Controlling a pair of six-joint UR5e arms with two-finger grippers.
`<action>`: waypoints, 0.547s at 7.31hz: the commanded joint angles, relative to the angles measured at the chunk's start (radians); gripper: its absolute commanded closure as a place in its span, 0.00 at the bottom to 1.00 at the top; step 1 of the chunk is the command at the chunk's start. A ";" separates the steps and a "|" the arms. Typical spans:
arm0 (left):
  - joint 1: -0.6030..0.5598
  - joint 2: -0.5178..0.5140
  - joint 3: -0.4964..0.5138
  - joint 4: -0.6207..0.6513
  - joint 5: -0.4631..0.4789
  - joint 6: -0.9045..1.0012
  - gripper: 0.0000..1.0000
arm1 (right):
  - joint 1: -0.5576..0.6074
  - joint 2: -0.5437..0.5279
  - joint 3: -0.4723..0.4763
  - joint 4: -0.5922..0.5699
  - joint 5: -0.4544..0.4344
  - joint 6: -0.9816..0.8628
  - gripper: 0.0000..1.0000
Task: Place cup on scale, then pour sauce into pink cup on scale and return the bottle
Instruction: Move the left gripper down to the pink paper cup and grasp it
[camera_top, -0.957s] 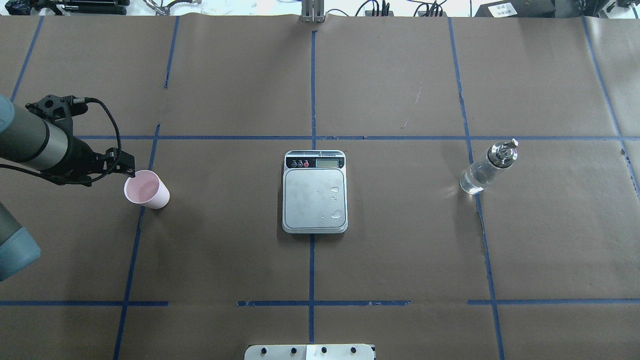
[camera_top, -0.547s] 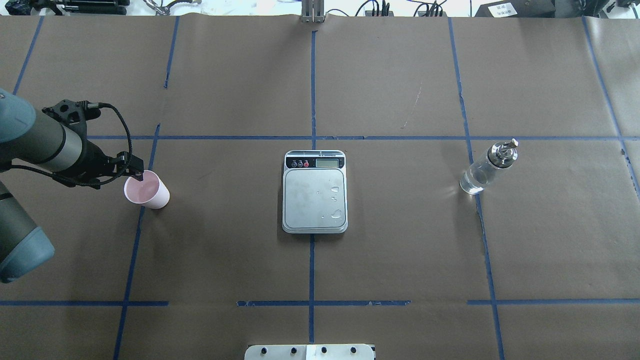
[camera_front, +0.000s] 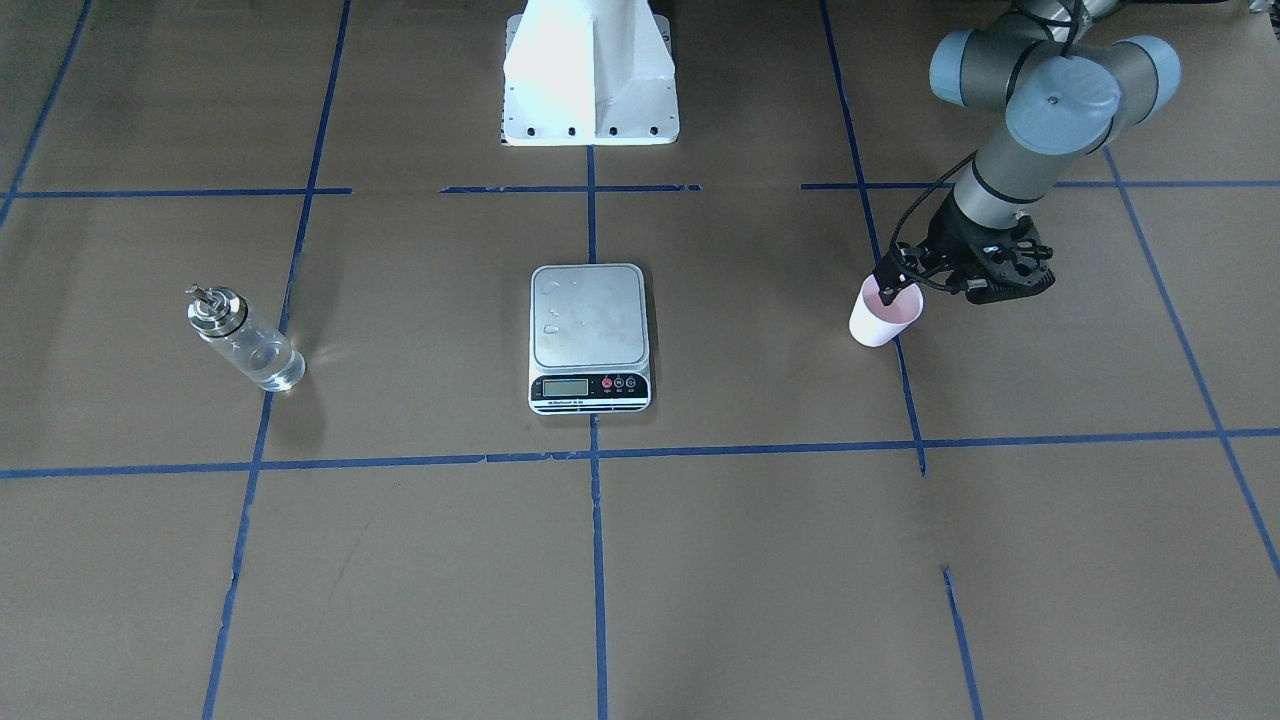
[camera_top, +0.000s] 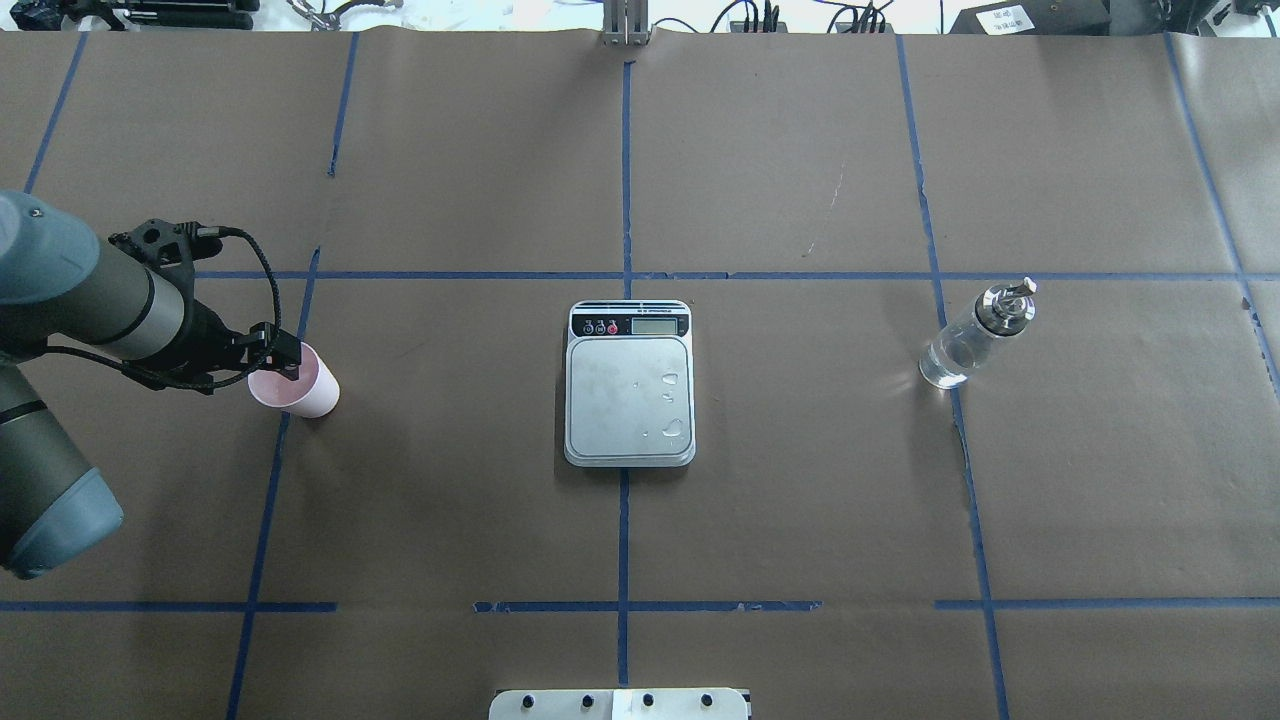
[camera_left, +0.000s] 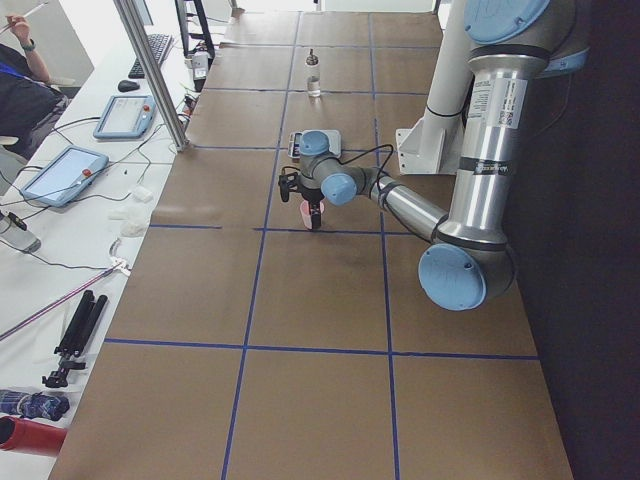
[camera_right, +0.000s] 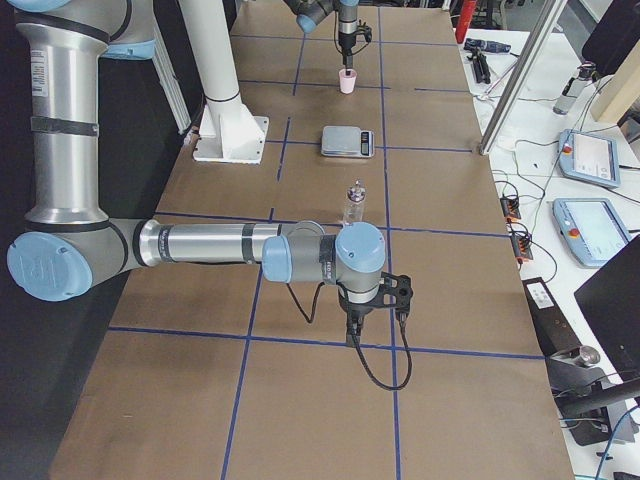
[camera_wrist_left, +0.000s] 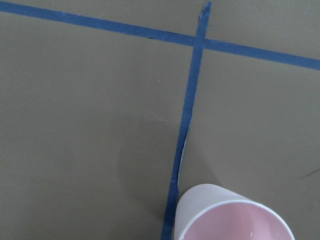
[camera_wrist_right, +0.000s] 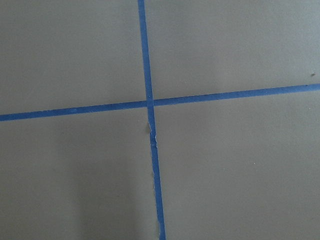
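The pink cup (camera_top: 300, 386) stands upright on the table at my left, also in the front view (camera_front: 885, 320) and at the bottom of the left wrist view (camera_wrist_left: 232, 215). My left gripper (camera_top: 285, 360) points down at the cup's near rim and looks open, with one fingertip (camera_front: 890, 285) over the cup's mouth. The scale (camera_top: 630, 385) sits bare at the table's middle, away from the cup. The glass bottle (camera_top: 965, 342) with clear sauce stands at my right. My right gripper (camera_right: 352, 322) hangs over bare table, apart from the bottle (camera_right: 353, 203); I cannot tell whether it is open.
A few water drops (camera_top: 672, 428) lie on the scale's platform. Blue tape lines (camera_top: 624, 180) grid the brown paper table cover. The robot's white base (camera_front: 590, 80) stands at the table's near edge. A metal post (camera_left: 150, 70) and tablets (camera_right: 595, 160) stand off the table's far edge.
My left gripper has moved right and closer in, from beside the cup's rim to over its mouth. The cup, scale and bottle have not moved.
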 joint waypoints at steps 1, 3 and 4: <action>0.012 0.000 0.015 -0.002 0.000 -0.001 0.01 | 0.000 0.005 0.000 0.000 -0.002 0.000 0.00; 0.012 -0.001 0.018 -0.002 0.000 0.000 0.20 | 0.000 0.007 0.002 0.000 -0.002 -0.002 0.00; 0.012 -0.001 0.016 -0.002 -0.005 -0.001 0.41 | 0.000 0.007 0.006 0.000 -0.002 -0.002 0.00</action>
